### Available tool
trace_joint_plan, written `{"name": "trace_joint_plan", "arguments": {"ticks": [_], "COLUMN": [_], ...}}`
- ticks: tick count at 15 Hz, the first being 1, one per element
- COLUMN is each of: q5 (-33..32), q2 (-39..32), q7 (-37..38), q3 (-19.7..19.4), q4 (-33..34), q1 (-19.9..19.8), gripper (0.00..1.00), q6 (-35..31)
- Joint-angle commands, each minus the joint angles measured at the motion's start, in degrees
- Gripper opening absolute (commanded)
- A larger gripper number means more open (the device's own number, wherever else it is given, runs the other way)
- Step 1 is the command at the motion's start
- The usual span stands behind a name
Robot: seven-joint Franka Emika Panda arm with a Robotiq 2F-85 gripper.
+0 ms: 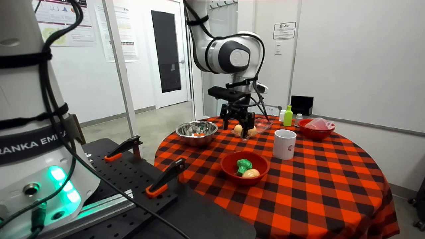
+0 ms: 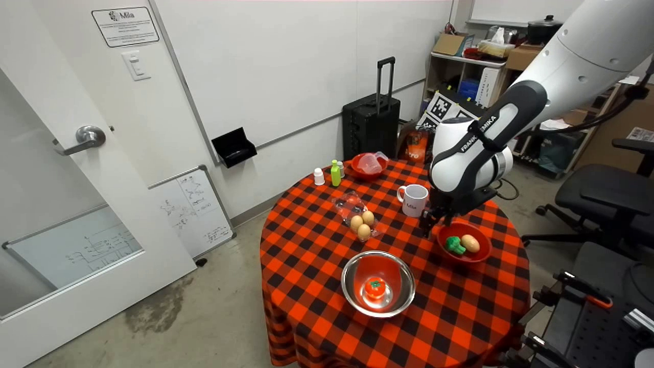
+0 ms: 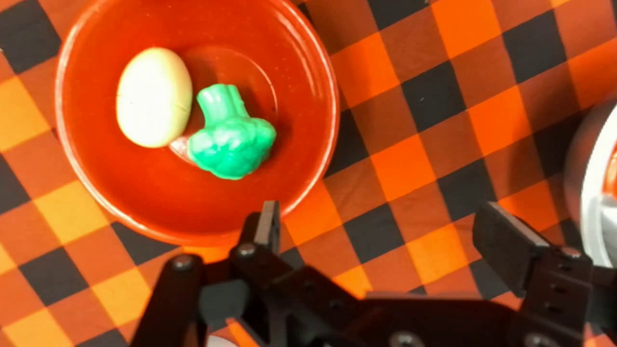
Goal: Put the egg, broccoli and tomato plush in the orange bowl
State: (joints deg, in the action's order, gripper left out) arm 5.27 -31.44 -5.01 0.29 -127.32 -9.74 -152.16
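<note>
- Fingers (image 3: pixel 506 248): spread wide apart above the table (image 1: pixel 318 196), with the checked cloth (image 3: pixel 385 226) visible in the gap between them.
- Orange bowl (image 3: pixel 130 188): on the table, ahead and to the left of the fingers in the wrist view. The finger on that side partly overlaps its near rim; whether the two touch cannot be told.
- Broccoli (image 3: pixel 234 140): inside the orange bowl, closer to the fingers than its neighbour, the stem directed away from them.
- Egg (image 3: pixel 154 99): inside the same bowl, just beside the broccoli and farther from the fingers.
- Tomato (image 2: pixel 375 288): inside the steel bowl (image 2: pixel 406 283), which stands to the left of the fingers in both exterior views.
- White mug (image 1: pixel 282 146): upright, to the right of the fingers in an exterior view.
- Clear carton (image 2: pixel 352 201), with three brown eggs (image 2: pixel 364 232) at one end: to the left of the fingers in an exterior view.
- Green bottle (image 1: pixel 288 118): upright between two small pale containers (image 1: pixel 282 115), beyond the fingers and to their right.
- Red bowl (image 1: pixel 313 134), holding a translucent pinkish piece (image 1: pixel 318 123): farther to the right of the fingers in the same view.
</note>
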Motion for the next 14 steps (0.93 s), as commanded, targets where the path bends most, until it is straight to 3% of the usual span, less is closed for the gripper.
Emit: {"name": "trace_joint_plan", "arguments": {"ticks": [1, 6, 14], "q5": [-1.63, -1.97, -7.69], "q2": [1.92, 0.42, -4.12], "q7": [-6.17, -15.41, -27.68], "q3": [2.59, 6.51, 9.08], "q4": [1.22, 5.81, 13.82], "q1": [0.99, 2.08, 5.8], "gripper": [1.0, 1.0, 1.0], "q6": [5.43, 12.19, 20.79]}}
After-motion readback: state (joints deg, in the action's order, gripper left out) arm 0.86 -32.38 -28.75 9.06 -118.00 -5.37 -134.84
